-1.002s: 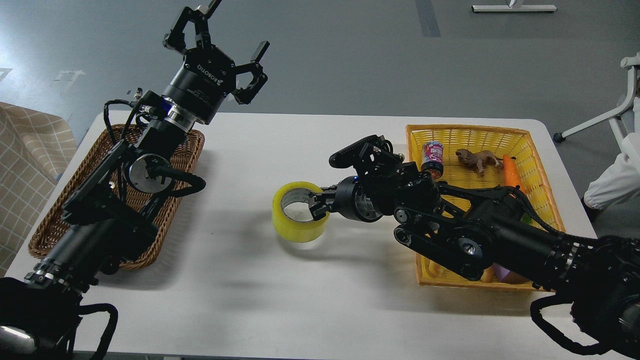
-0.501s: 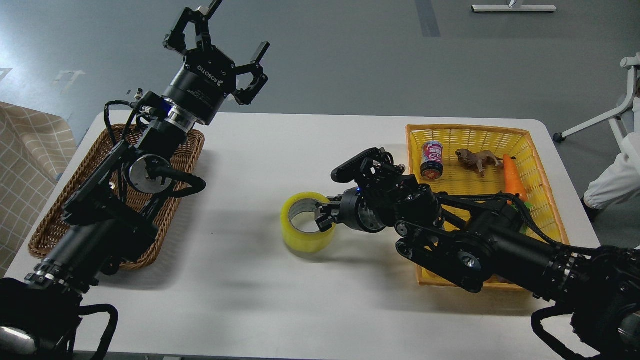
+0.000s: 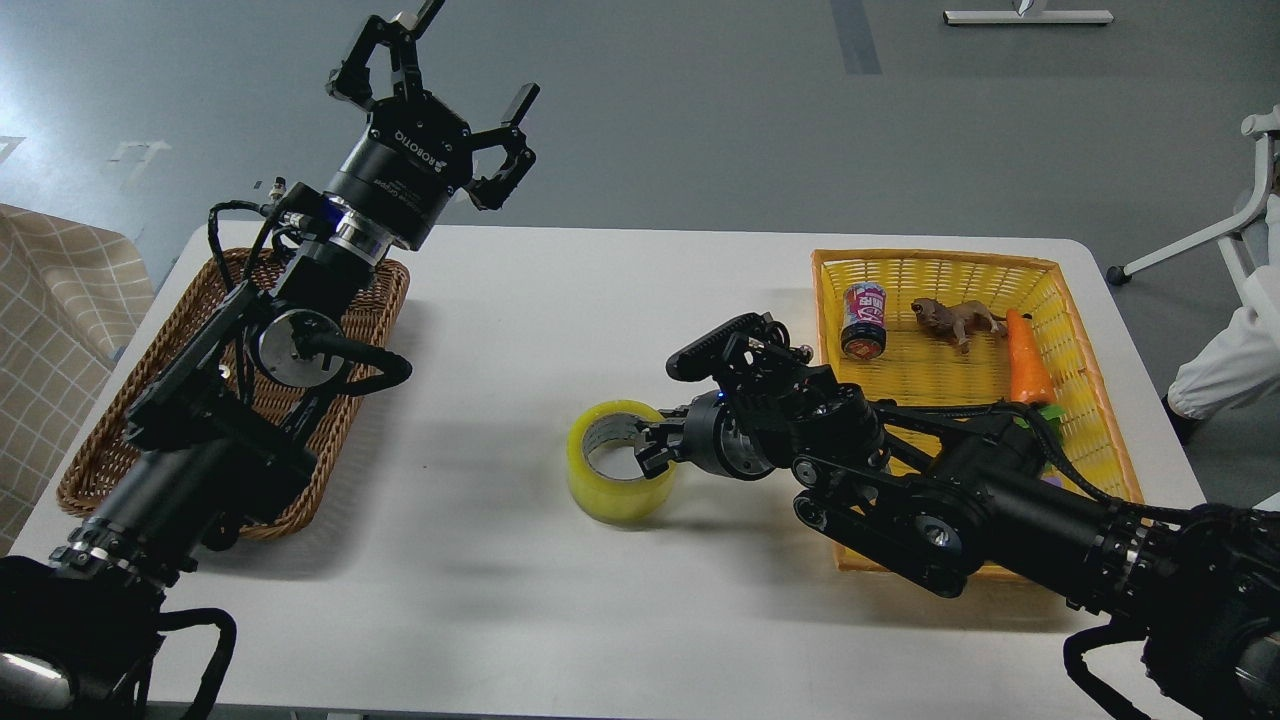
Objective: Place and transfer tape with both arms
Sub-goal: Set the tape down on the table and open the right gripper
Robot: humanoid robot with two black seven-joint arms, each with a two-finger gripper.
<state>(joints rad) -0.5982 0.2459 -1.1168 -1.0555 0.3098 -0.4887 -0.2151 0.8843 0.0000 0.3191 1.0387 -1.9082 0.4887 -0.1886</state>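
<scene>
yellow tape [image 3: 612,490], white table [image 3: 560,300], yellow basket [image 3: 1080,330]

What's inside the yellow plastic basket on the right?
The yellow plastic basket holds a small can with a red-and-white label, a brown toy lion and an orange toy carrot. The black right arm covers its near half.

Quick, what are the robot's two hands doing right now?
Left gripper: open, holding nothing, raised above the table's far edge.
Right gripper: closed on the rim of the yellow tape, which sits on the table.
</scene>
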